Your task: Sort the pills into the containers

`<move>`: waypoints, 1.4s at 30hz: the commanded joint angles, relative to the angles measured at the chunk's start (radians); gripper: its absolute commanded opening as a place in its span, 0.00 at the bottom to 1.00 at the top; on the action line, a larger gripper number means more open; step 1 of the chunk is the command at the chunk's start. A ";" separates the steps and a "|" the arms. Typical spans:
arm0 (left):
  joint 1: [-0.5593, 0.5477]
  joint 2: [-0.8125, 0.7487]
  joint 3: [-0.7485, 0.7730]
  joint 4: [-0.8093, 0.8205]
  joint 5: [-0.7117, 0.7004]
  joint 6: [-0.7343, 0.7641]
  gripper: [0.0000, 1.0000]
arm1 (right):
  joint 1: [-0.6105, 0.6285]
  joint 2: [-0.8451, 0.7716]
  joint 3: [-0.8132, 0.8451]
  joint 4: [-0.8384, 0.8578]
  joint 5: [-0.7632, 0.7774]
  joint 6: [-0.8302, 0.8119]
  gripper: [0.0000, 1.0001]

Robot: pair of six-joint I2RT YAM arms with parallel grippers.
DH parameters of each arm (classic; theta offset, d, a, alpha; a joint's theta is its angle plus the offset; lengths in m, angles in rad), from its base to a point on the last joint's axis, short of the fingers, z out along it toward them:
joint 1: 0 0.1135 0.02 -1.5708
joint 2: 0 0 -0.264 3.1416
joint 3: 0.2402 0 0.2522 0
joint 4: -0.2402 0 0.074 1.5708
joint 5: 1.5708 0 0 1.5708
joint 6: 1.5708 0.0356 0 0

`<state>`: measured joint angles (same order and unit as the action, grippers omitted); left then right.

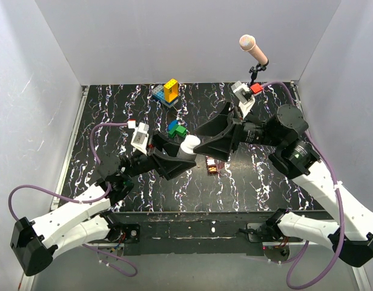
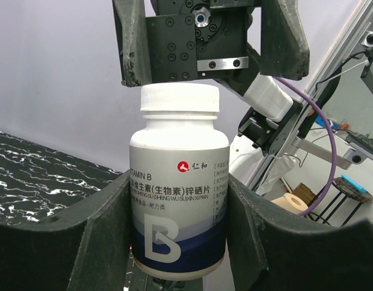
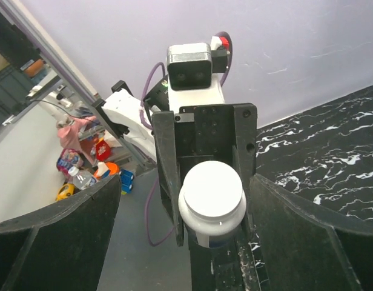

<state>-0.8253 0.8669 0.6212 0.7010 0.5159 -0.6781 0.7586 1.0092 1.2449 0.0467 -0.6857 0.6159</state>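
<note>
Pill box is lying on the black marbled table just below centre of the top view, under the right arm, with neither tool holding it. Above and left of it, the left gripper is clamping the body of a Vitamin B bottle, whose long axis is pointing its white cap roughly upward. Beside that cap, the right gripper is standing wide apart, fingers spreading either side of the cap's line without touching, making it the nearer tool for unscrewing.
</note>
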 commanded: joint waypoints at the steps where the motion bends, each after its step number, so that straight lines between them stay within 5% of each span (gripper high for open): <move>1: -0.005 0.006 0.026 0.063 0.018 -0.020 0.00 | -0.005 0.026 0.001 0.127 -0.052 0.027 0.90; 16: -0.006 0.018 0.048 0.043 0.009 -0.020 0.00 | -0.005 0.040 -0.013 0.068 -0.060 -0.031 0.61; 24: -0.008 0.026 0.057 0.045 0.018 -0.026 0.00 | -0.005 0.040 -0.028 0.065 -0.055 -0.039 0.59; 42: -0.018 0.044 0.133 -0.130 -0.025 0.089 0.00 | -0.004 0.003 -0.041 -0.023 0.020 -0.042 0.18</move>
<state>-0.8349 0.9035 0.6788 0.6537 0.5327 -0.6632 0.7521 1.0313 1.2015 0.0746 -0.7094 0.5938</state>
